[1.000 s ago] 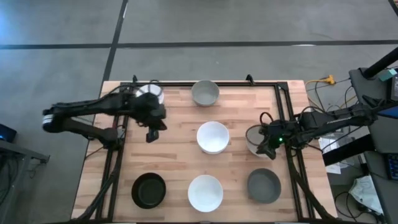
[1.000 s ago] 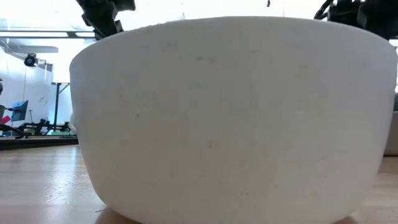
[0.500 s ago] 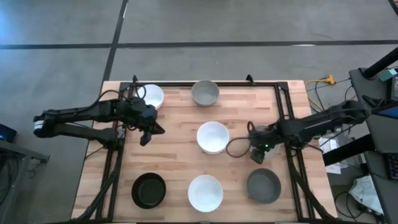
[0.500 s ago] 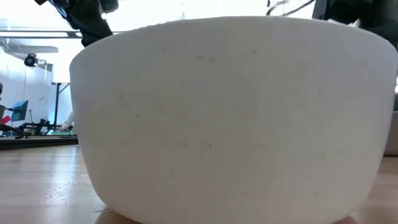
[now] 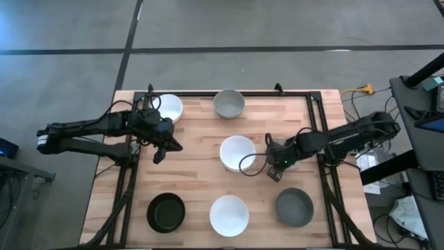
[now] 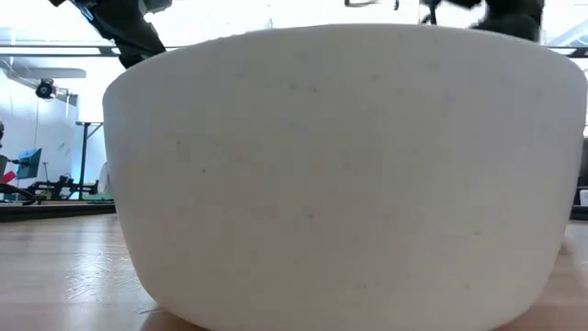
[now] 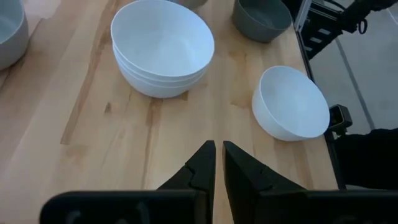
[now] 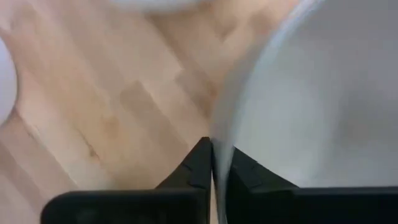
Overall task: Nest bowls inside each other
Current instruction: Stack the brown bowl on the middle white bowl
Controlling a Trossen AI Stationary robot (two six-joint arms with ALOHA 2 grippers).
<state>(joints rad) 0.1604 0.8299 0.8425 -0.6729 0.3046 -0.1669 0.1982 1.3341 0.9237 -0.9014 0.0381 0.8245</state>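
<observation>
The front row sits nearest the tabletop's (image 5: 194, 173) near edge. The black bowl (image 5: 166, 212) is on the left arm's side and the front white bowl (image 5: 229, 214) is in the middle, filling the low view. The front grey bowl (image 5: 294, 207) is on the right arm's side. All three sit apart and hold nothing.

One row back, at the centre, is the white stack (image 7: 163, 50). The rims in the left wrist view suggest three bowls nested. Just beside it on the right arm's side is the carried white bowl (image 7: 291, 111), tilted and off the wood. The right hand (image 8: 212, 155) is clamped on its rim, one finger inside the wall and one outside. The left hand (image 5: 159, 154) hovers well apart over bare wood on its own side, holding nothing, its fingers together save for a sliver.

The far white bowl (image 5: 168, 107) and the far grey bowl (image 5: 229, 103) sit along the far edge.

The step in hand looks like bringing the carried bowl to the stack. The next move calls for levelling the bowl, centring it over the stack's mouth and lowering it before the fingers part. If it is let go off-centre, it could catch the rim and tip.
</observation>
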